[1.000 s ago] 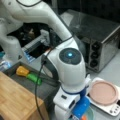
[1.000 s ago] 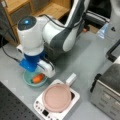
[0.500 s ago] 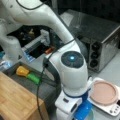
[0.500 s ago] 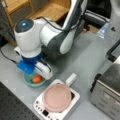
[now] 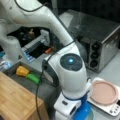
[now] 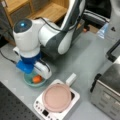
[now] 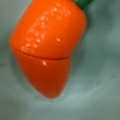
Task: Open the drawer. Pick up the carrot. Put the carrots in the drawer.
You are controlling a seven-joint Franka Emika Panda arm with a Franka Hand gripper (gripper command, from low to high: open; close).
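The drawer [image 5: 49, 92] stands pulled out under the light wooden top [image 5: 17, 100], with a yellow vegetable [image 5: 22, 71] and a green vegetable [image 5: 33, 78] lying in it. The carrot [image 6: 37, 79] lies in a teal bowl [image 6: 27, 81] on the grey table. My gripper [image 6: 40, 73] hangs straight down over this bowl, close above the carrot. Its fingers are hidden by the hand in both front views. In the wrist view the carrot [image 7: 50, 45] fills most of the picture, lying on the bowl's floor [image 7: 100, 75], and no finger shows.
A silver toaster oven [image 5: 100, 42] stands at a front view's right. A white hot plate with a pink pan [image 6: 57, 97] sits just right of the bowl. My own arm [image 6: 57, 37] bulks over the table between the bowl and the drawer.
The wrist has shifted a little to a front view's left over the bowl. The carrot lies where it did.
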